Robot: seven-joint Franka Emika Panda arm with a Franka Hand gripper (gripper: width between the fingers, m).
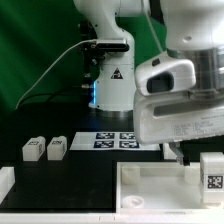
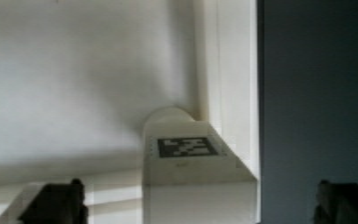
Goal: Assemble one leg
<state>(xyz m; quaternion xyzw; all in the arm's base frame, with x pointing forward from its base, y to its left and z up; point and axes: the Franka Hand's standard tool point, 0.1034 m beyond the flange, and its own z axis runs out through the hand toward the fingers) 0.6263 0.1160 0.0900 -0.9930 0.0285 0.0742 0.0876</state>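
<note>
In the wrist view a leg (image 2: pixel 190 150), a stubby white block with a black-and-white tag on one side, stands upright against the raised rim of the white panel (image 2: pixel 87 90). My gripper (image 2: pixel 199 205) is open. Its dark fingertips (image 2: pixel 55 202) stand wide on either side of the leg without touching it. In the exterior view the gripper (image 1: pixel 178 154) hangs low over the right part of the panel (image 1: pixel 150 188). A leg (image 1: pixel 212 170) with its tag showing stands just below it. It is the same leg.
Two more legs (image 1: pixel 33 149) (image 1: pixel 56 148) lie side by side on the dark table at the exterior view's left. The marker board (image 1: pixel 118 140) lies in front of the robot base (image 1: pixel 112 85). A white part (image 1: pixel 6 182) sits at the left edge.
</note>
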